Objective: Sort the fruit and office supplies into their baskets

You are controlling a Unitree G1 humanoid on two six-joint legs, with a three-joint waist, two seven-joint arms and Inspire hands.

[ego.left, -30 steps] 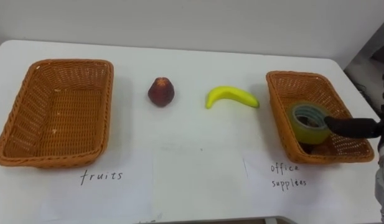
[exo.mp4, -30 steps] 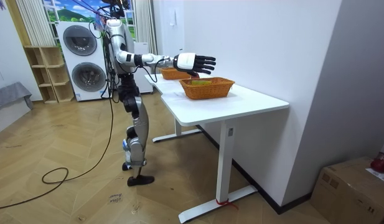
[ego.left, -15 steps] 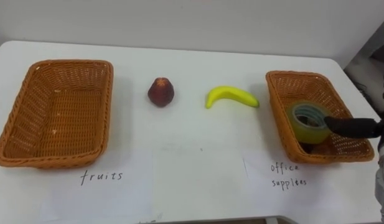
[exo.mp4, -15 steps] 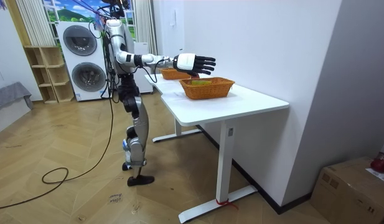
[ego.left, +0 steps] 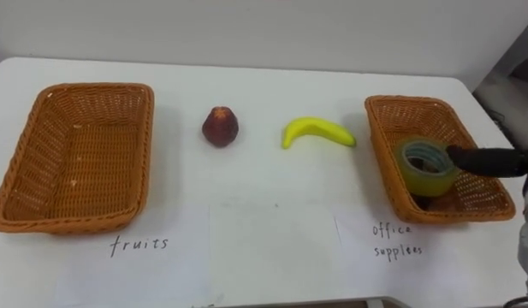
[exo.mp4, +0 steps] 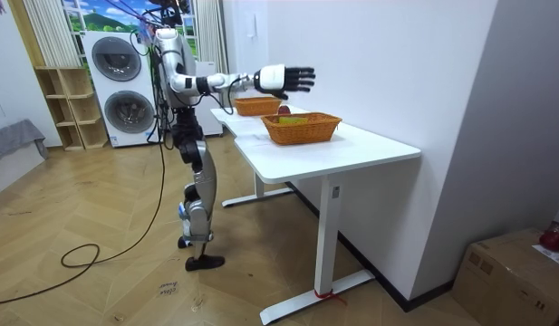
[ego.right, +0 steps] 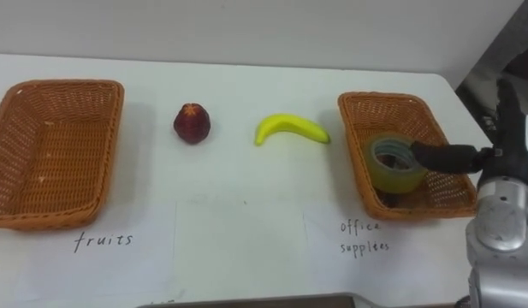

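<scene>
Right eye view: yellow-green translucent tape roll (ego.right: 394,164) inside brown wicker basket (ego.right: 383,101), 3 o'clock; right hand (ego.right: 452,157) above it, fingers straight; yellow banana (ego.right: 289,128), dark-red fruit (ego.right: 192,121) on white worktop (ego.right: 246,222), 12 o'clock.

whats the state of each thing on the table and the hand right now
fruits basket: empty
office supplies basket: holds the tape roll
tape roll: tilted, inside that basket
red fruit: loose on the table
banana: loose on the table
right hand: open, empty
</scene>
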